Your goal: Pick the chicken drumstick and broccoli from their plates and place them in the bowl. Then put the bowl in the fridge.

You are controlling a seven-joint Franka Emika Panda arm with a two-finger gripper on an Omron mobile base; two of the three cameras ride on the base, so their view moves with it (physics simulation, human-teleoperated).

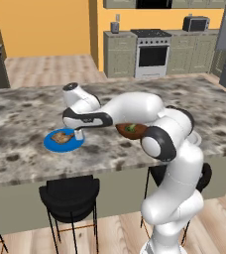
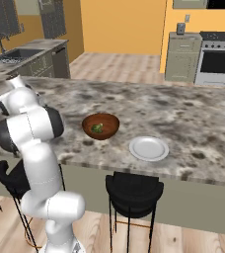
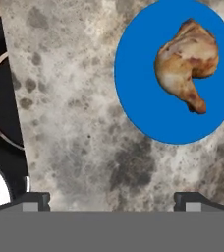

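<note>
Here the jaws hang spread above bare counter [image 3: 84,123] beside the blue plate's [image 3: 143,98] edge

Two base views flank the marble counter [image 1: 26,119]; the hand view looks down close.

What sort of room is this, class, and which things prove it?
A home kitchen: a stove with oven, a sink with faucet, and a marble-look island counter with bar stools.
</note>
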